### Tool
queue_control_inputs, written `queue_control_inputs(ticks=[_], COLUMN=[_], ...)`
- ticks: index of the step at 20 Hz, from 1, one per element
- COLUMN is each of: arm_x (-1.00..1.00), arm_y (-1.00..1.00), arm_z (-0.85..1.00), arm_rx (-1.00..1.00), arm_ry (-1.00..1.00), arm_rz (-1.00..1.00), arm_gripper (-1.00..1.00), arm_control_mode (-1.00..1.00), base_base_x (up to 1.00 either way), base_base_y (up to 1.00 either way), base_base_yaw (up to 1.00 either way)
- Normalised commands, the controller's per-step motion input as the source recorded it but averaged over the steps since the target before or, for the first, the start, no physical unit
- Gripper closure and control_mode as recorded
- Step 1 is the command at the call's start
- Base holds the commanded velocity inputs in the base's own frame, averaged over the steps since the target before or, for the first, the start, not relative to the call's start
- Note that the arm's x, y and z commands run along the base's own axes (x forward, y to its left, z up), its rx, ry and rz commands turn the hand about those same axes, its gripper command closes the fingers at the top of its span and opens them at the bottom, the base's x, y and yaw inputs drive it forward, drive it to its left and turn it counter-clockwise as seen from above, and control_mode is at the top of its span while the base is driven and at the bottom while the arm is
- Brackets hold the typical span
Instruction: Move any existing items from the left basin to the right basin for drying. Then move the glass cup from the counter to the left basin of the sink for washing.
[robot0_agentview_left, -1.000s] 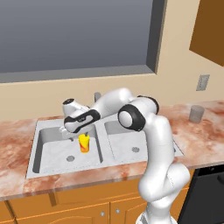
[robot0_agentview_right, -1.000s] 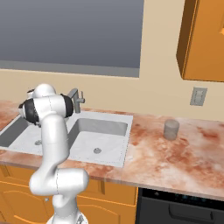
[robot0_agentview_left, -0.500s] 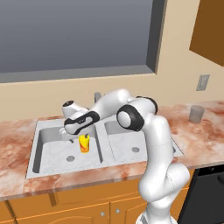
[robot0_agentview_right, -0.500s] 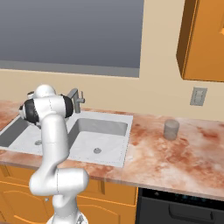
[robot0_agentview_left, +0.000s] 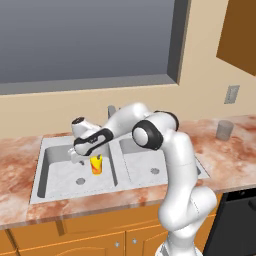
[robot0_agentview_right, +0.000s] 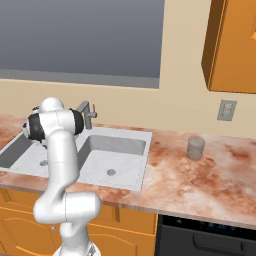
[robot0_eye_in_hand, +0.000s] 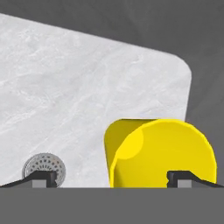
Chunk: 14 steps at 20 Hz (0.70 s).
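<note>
Whitish marble-like stone, matte and faintly mottled, lines the left basin (robot0_agentview_left: 60, 167), a rectangular bowl with rounded corners and a small perforated round drain (robot0_eye_in_hand: 43, 171). Standing upright on its floor, towards the divider side, is the yellow cup (robot0_agentview_left: 96, 165), a smooth tapered tumbler with a red-orange streak on its wall (from the hand view its open mouth is a bright, hollow circle). The gripper (robot0_agentview_left: 85, 155) hangs over the cup with its jaws spread wide; the hand view has one dark fingertip (robot0_eye_in_hand: 41, 177) over the drain and the other in front of the cup's far rim, so the fingers are not closed on the cup.

Beside it the right basin (robot0_agentview_right: 117, 157) has the same whitish marble-like stone and its own round drain. An upright grey tap (robot0_agentview_right: 87, 114) rises behind the divider. The glass cup (robot0_agentview_right: 195, 148), a plain translucent grey cylinder, stands on the reddish-brown and cream marbled counter (robot0_agentview_right: 200, 180), well apart from the sink (robot0_agentview_left: 40, 197).
</note>
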Motion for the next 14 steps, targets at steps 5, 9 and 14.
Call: queue_control_inputs(ticks=[5, 9, 14], arm_x=[0.00, 0.00, 0.00], arm_y=[0.02, 0.04, 0.00], arm_z=[-0.23, -0.14, 0.00], arm_rx=[0.00, 0.00, 0.00], arm_ry=[0.00, 0.00, 0.00], arm_rz=[0.00, 0.00, 0.00], arm_gripper=[-1.00, 1.00, 1.00], arm_control_mode=[-1.00, -1.00, -1.00], base_base_x=[0.00, 0.00, 0.00], base_base_y=[0.00, 0.00, 0.00], base_base_yaw=[0.00, 0.00, 0.00])
